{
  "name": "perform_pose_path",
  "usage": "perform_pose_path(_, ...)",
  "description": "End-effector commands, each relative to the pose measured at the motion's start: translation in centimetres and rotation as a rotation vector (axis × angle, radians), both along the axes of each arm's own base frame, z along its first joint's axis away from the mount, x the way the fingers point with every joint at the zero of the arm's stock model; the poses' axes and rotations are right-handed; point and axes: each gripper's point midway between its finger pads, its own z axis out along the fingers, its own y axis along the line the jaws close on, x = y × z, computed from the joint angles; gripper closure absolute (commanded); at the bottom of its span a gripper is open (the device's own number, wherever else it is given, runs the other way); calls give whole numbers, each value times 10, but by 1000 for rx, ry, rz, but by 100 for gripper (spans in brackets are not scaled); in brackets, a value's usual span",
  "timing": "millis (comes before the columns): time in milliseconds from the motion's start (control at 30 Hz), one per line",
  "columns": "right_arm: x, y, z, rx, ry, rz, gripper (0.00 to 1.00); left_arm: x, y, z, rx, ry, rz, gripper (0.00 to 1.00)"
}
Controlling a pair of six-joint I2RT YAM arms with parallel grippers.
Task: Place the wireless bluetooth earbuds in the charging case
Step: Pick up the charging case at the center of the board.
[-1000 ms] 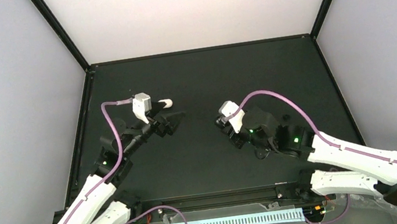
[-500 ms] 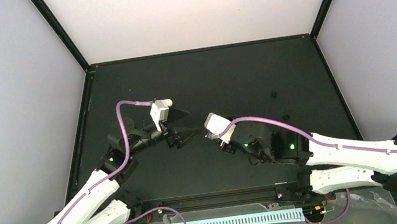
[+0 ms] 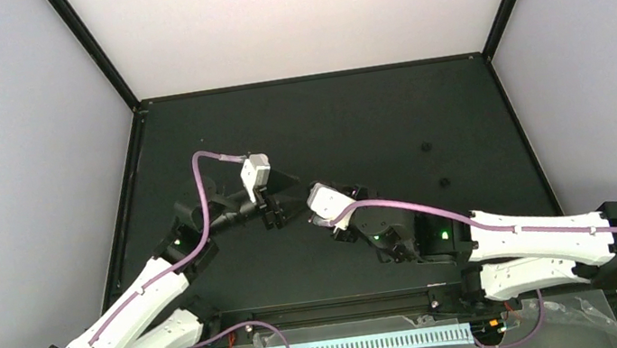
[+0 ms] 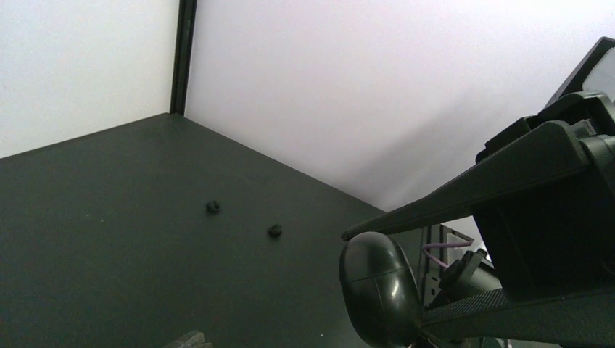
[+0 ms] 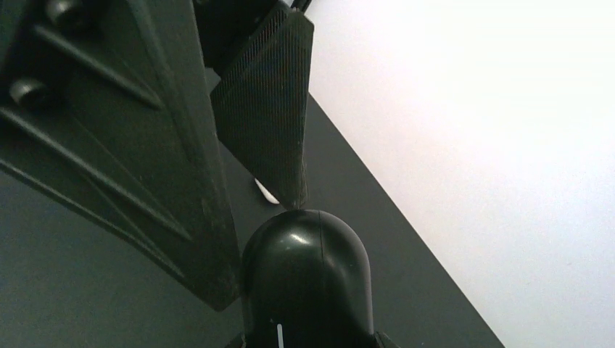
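Gripping the glossy black oval plastic case by its lower end, the right gripper holds it above the black table. The left gripper straddles the case's dome, one ribbed pad tip touching it; whether it clamps cannot be determined. Beyond that pad, a small white rounded earbud lies on the table, partly hidden.

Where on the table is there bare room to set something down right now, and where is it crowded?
Bare: the table's far strip along the back edge, and the near-middle patch between the two arms. Crowded: mid-table, where the left gripper and right gripper meet at the case. Two black bits dot the right side.
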Motion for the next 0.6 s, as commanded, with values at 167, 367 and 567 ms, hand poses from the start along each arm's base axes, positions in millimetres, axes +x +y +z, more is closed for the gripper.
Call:
perform_pose_path(167,-1,9,27,56,-66,-19,66,-12,-7,23,-36,-41,-71,25)
perform_pose_path(367,-4,19,25,29,-89,-18,66,-12,-6,24,-41,-45,-69,27)
perform_pose_path(567,-6,22,28,34,-100,-11,66,-8,-6,22,-30,-40,-52,39)
